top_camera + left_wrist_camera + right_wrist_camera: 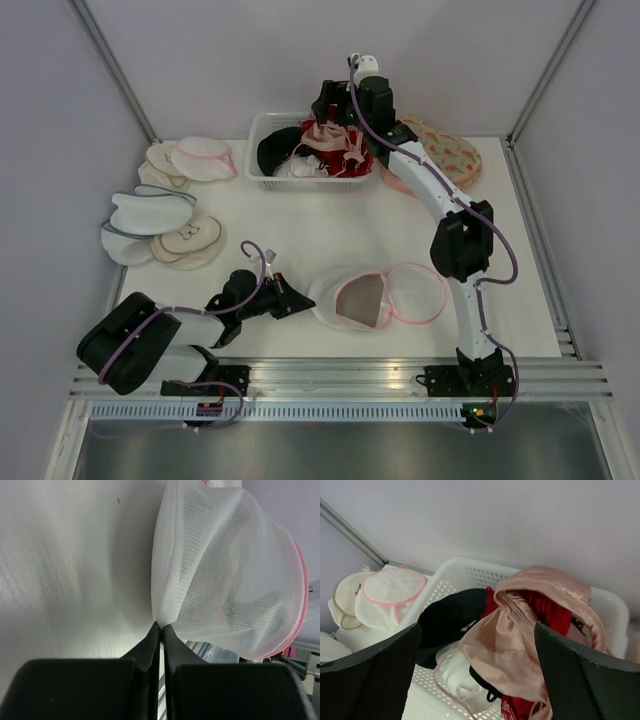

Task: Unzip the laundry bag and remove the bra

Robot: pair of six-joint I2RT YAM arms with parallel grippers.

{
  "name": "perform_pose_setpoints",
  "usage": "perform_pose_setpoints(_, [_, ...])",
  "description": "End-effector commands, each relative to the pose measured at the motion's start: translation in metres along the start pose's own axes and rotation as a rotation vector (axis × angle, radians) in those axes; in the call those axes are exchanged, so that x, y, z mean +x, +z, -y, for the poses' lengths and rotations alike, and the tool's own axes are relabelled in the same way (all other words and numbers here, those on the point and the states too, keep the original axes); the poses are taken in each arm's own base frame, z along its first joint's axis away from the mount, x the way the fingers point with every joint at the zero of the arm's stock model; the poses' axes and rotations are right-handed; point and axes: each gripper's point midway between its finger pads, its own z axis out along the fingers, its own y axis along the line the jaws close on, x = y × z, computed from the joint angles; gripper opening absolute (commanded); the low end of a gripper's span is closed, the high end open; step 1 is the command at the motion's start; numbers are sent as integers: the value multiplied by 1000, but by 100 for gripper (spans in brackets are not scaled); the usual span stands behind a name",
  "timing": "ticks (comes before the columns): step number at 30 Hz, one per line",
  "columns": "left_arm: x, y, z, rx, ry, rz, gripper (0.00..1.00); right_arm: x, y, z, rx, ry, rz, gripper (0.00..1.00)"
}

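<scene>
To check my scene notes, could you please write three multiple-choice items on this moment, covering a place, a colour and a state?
1. The right hand is: A over the white basket; B beside the left arm's base; C on the bare table.
2. The laundry bag has trim that is: A blue; B pink; C green.
3. The left hand is: A wide open; B shut on the laundry bag's mesh; C out of view.
Key: A, the basket lies beneath it; B, pink edging rings the mesh; B, its fingers pinch the mesh.
</scene>
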Motion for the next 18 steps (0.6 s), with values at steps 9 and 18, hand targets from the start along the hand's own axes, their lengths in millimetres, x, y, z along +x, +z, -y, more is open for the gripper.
perform_pose_setpoints(9, [-6,1,9,26,4,17,2,-82,-164,26,412,-117,137,98])
perform_pose_setpoints(18, [-8,8,9,11,3,-2,2,91,-309,22,472,-55,-136,97])
